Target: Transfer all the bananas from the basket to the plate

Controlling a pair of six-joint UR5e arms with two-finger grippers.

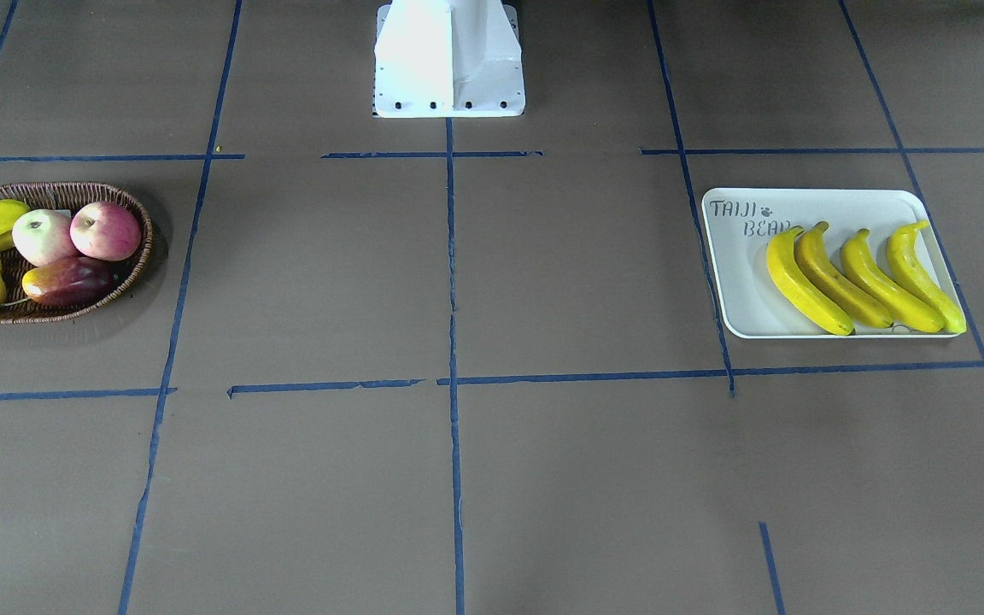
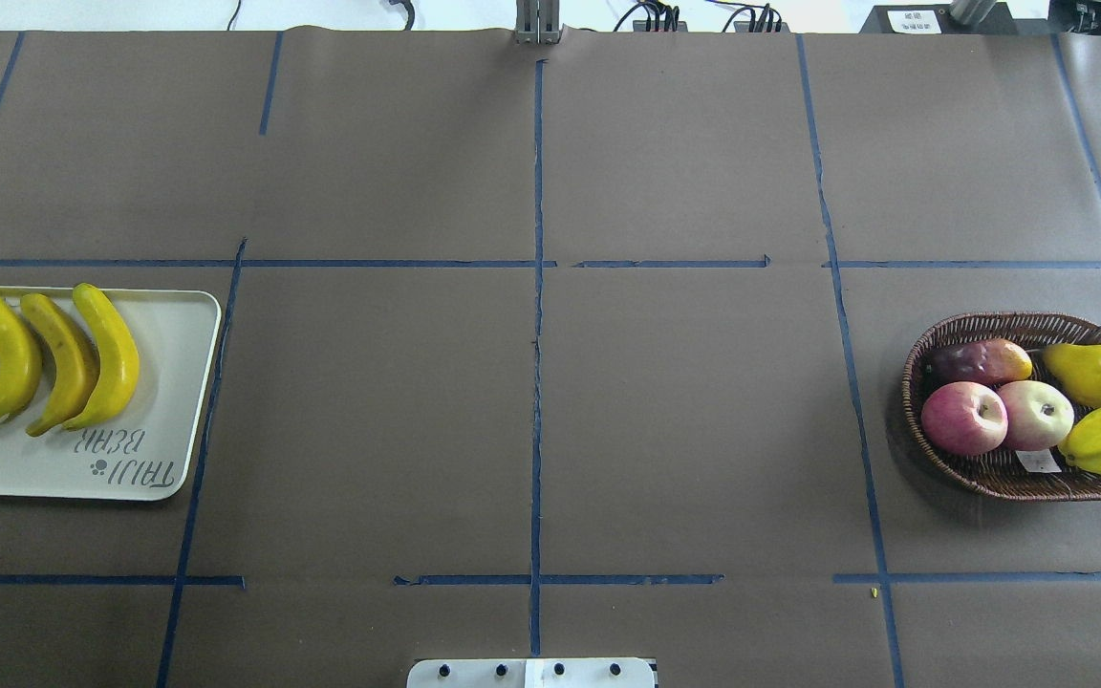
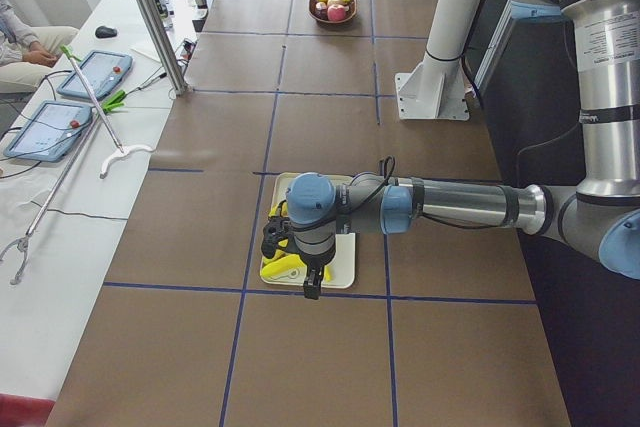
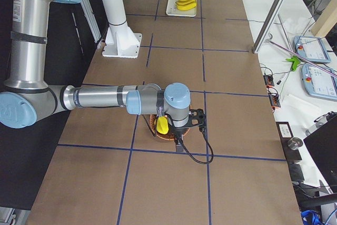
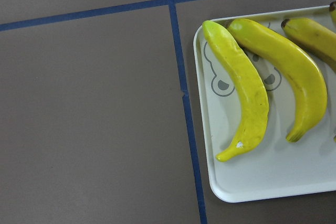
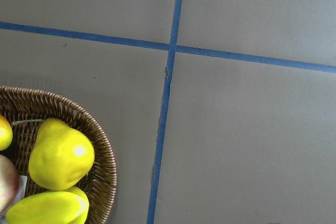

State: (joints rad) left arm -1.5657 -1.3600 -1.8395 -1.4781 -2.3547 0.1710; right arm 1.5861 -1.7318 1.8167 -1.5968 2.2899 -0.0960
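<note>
Since ranged parallel to fit the TAIJI BEAR tray [image 2: 173, 363] at nine o'clock, shows all four bananas [image 2: 68, 368] out of the wicker basket [image 2: 990, 322] at three; left end effector [image 3: 288, 249] and right end effector [image 4: 190, 123] are spread wide open.

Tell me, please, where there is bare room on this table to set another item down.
The wide stretch of table between the plate and the basket is bare. The plate has a free strip beside the bananas, towards the basket. The basket is crowded with fruit.
</note>
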